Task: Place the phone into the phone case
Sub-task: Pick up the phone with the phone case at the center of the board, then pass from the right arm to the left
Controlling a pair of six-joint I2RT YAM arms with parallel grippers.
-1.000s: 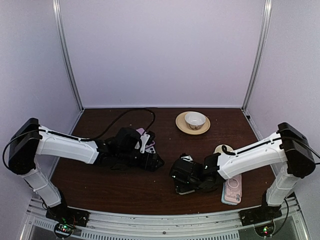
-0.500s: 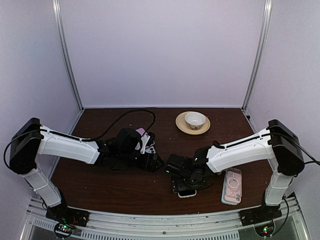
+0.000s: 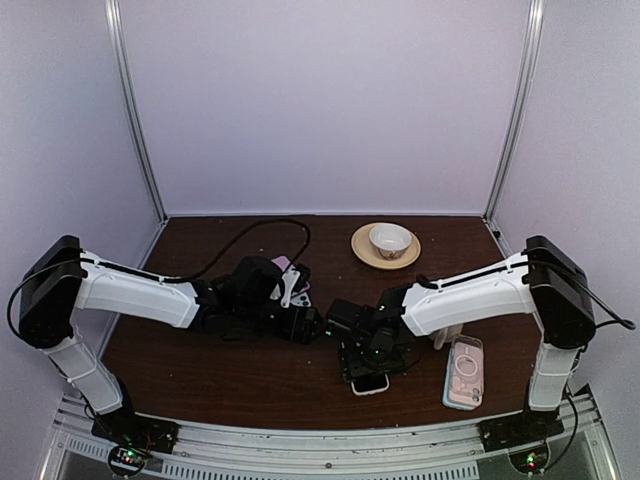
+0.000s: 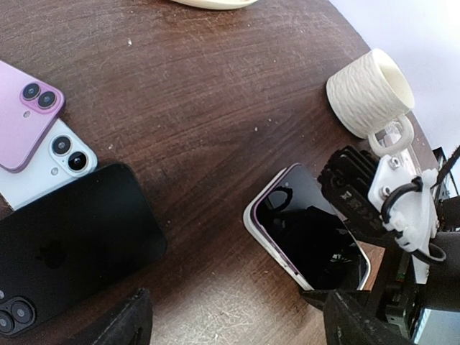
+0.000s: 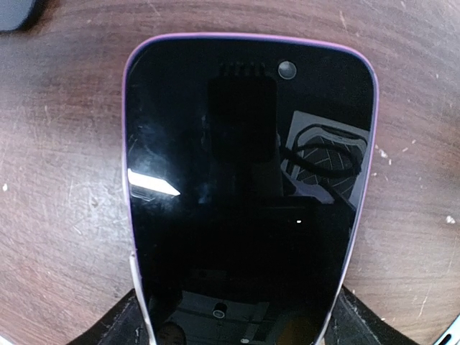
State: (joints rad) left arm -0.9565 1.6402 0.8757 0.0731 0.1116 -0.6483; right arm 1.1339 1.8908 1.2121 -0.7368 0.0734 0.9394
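Note:
The phone (image 5: 248, 180) lies screen up on the brown table; it has a purple rim and a dark screen. My right gripper (image 5: 237, 323) straddles its near end, with one black finger against each long edge. From above, only the phone's (image 3: 370, 384) near tip shows under the right gripper (image 3: 368, 355). The phone case (image 3: 465, 368), pale-rimmed, lies under the phone; another, clear pink with a ring on its back, lies flat to the right, apart from both grippers. My left gripper (image 4: 241, 323) is open over bare table just left of the phone (image 4: 309, 230).
A purple phone (image 4: 21, 115), a pale phone (image 4: 50, 162) and a black phone (image 4: 72, 237) lie under the left arm. A ribbed cream cup (image 4: 370, 90) stands beyond the right gripper. A saucer with a bowl (image 3: 385, 245) sits at the back, and the left arm's black cable arches over the table.
The right arm has swung left and stretched out, carrying its gripper a little leftward over the phone. The left arm and the pink case have stayed put.

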